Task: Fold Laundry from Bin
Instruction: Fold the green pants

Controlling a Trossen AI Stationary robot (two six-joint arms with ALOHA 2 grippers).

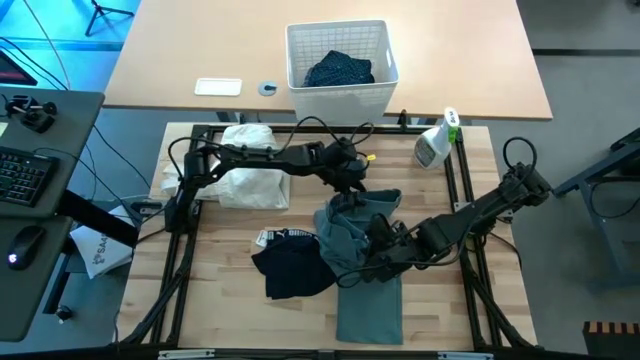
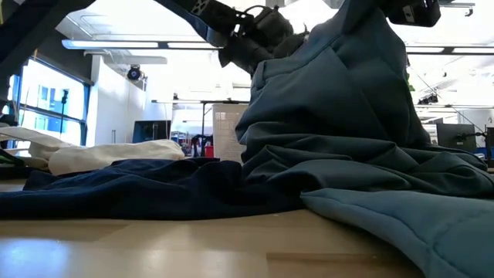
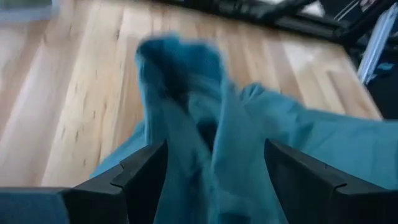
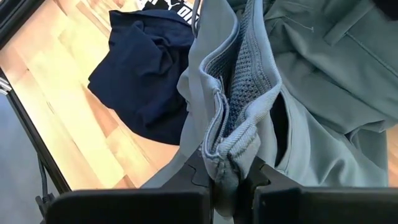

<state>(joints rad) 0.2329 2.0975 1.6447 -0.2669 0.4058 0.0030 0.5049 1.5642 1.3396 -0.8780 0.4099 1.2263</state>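
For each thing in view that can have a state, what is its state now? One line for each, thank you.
Grey-green trousers: partly lifted, rest flat on the table.
Left end effector: open, fingers either side of a raised fold of the trousers.
Right end effector: shut on the trousers' ribbed edge.
Bin: upright, a dark dotted garment inside.
Dark navy garment: crumpled on the table.
White cloth: lying loosely folded.

White lettering on the black piece [image 1: 272, 238] is unreadable.
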